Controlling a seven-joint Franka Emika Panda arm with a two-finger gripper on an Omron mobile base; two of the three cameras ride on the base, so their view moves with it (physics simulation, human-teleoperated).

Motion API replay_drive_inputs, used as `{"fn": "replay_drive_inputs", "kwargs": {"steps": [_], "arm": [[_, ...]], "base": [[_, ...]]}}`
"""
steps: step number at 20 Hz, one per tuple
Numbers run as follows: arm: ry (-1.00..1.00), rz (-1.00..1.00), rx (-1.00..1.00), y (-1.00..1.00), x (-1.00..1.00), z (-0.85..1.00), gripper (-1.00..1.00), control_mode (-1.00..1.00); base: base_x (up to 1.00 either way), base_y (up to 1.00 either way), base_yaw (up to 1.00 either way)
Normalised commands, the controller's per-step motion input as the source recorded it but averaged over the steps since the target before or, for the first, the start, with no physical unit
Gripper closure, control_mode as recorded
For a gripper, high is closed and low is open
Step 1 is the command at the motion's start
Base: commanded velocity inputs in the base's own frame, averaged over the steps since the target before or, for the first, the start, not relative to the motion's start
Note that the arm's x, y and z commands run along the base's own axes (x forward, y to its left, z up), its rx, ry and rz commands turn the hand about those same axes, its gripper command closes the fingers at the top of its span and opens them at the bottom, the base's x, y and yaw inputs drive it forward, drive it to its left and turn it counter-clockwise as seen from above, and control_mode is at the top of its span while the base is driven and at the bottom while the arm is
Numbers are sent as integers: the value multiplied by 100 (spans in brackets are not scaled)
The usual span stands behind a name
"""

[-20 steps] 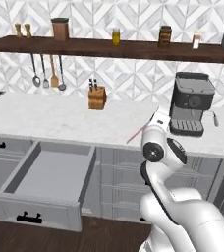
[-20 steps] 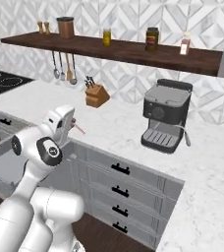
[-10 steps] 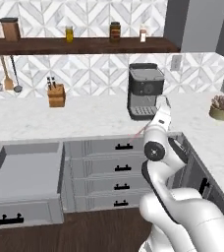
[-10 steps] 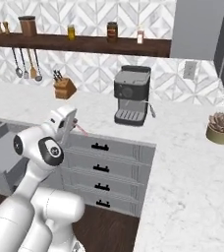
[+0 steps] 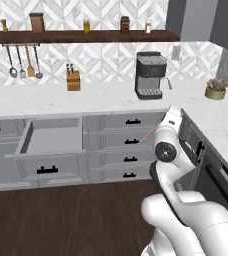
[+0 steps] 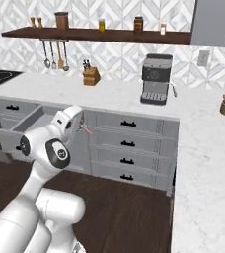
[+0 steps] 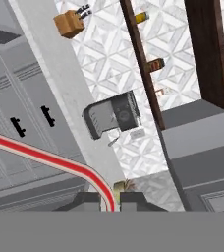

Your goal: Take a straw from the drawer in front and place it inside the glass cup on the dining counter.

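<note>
The tool (image 7: 111, 201) is clamped on the straw (image 7: 45, 158). In the hand view the two dark finger tips stand close together at the bottom with the pink-red straw pinched between them, and the straw runs away from them in a curve toward the left edge, across the grey cabinet fronts. In the left base view the straw (image 5: 147, 136) shows as a thin pale red line slanting down and left from the tool (image 5: 169, 121), in front of the stack of drawer fronts. In the right base view a short reddish piece of the straw (image 6: 86, 129) sticks out beside the white wrist of the tool (image 6: 79, 124), held clear of the cabinets and above the dark wooden floor (image 6: 134, 207).

The drawer (image 5: 52, 140) stands pulled out, wide and shallow with a light grey inside, a panelled front and a black bar handle; it lies well to the left of the tool in the left base view. In the right base view the drawer (image 6: 29, 122) is partly hidden behind the arm.

On the white marble desk (image 5: 106, 95) along the wall stand a black and silver coffee machine (image 5: 150, 75) and a wooden knife block (image 5: 73, 80). Above them a dark wooden shelf (image 5: 76, 36) carries jars and bottles, and kitchen utensils (image 5: 23, 64) hang under its left end. A small potted plant (image 5: 215, 90) sits on the desk at the right.
</note>
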Motion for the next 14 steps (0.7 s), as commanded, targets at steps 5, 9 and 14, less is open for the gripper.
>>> {"fn": "replay_drive_inputs", "kwargs": {"steps": [5,9,14], "arm": [[0,0,0,0,0,0,100,100],[0,0,0,0,0,0,100,100],[0,0,0,0,0,0,100,100]], "base": [[-100,100,34],[-100,97,32],[-100,55,20]]}}
